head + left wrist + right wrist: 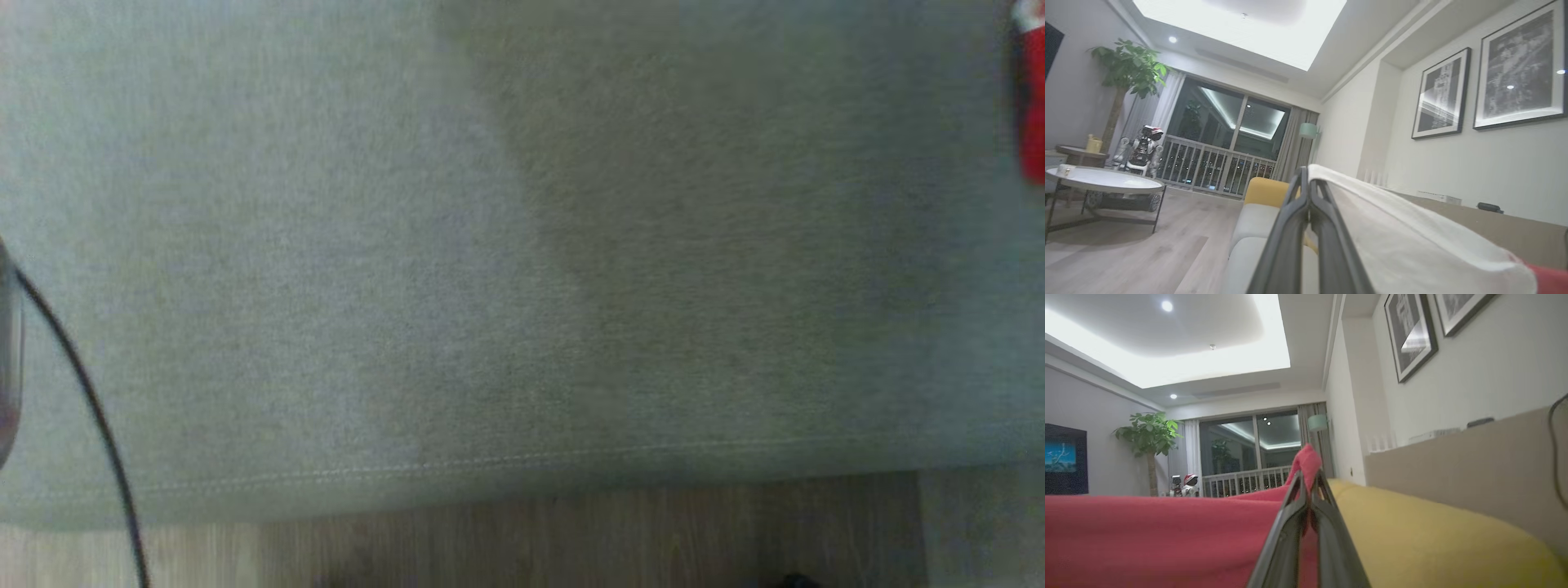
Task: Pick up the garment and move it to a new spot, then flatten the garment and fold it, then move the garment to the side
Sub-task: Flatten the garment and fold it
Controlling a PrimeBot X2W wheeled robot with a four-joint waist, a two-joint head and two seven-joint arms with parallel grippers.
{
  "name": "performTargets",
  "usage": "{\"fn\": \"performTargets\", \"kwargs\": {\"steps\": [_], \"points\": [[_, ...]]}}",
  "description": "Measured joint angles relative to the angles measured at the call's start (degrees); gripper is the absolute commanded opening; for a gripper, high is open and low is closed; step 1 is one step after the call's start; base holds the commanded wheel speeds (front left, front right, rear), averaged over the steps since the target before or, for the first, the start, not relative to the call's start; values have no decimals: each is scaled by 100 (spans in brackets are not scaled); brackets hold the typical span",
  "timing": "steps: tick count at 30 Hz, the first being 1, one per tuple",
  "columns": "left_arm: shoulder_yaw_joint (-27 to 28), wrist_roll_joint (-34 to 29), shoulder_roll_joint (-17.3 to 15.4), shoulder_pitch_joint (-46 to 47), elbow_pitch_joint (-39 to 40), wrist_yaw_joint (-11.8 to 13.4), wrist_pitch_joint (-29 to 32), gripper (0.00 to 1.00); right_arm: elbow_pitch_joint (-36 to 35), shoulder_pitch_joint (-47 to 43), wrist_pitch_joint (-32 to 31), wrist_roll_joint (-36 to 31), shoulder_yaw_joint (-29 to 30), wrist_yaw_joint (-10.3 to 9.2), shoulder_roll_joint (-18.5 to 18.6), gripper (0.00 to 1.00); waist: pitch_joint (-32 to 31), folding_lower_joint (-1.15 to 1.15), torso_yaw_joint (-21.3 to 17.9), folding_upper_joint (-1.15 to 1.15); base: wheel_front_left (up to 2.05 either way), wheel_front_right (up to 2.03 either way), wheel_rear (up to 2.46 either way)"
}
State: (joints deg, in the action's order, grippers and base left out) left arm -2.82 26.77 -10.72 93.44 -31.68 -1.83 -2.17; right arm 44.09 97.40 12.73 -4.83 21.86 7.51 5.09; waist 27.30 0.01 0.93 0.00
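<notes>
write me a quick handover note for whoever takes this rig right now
Left gripper: shut on the white part of the garment.
Right gripper: shut on its red part.
Garment: pinched by both grippers at the grey sofa, next to a yellow cushion.
Done: garment gripped. Cannot tell if it has reached its new spot.
Left: set it down, flatten, fold, move it to the side.

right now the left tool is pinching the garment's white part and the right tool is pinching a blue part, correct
No. The right tool is pinching a red part, not a blue one; the right wrist view shows it. The left tool is pinching the garment's white part, as stated.
</notes>
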Motion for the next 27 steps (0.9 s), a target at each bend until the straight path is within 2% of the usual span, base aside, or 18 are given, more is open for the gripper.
{"fn": "performTargets", "kwargs": {"steps": [3,5,8,12,15,22,27], "points": [[-127,-143,40,59,-557,-163,-582,0,510,10,157,388,-29,0,-49,0,265,1,144,0,0,0,0],[-207,-199,78,-81,-833,-245,-868,0,744,-138,178,635,-265,0,-52,0,341,0,276,0,0,0,0],[-224,-89,203,-504,-1055,-380,-1110,0,722,-745,194,988,-399,0,-98,0,349,1,433,0,0,0,0],[-639,-276,260,-1643,-1276,-478,-1211,0,772,-2145,193,1256,-446,0,-66,0,126,-1,519,0,0,0,0],[-958,-541,229,-2603,-1400,-506,-1212,0,1113,-2995,191,1254,-658,-1,27,0,-109,-1,554,0,0,0,0],[-1321,-442,89,-4352,-1422,-532,-1212,0,1946,-3671,-3,1617,-1193,-1,31,0,-766,-1,559,1,0,0,0],[-2034,-131,-181,-5421,-1348,-566,-1207,0,2224,-4253,-268,1640,-1856,0,31,0,-1282,-1,509,1,0,0,0]]}}
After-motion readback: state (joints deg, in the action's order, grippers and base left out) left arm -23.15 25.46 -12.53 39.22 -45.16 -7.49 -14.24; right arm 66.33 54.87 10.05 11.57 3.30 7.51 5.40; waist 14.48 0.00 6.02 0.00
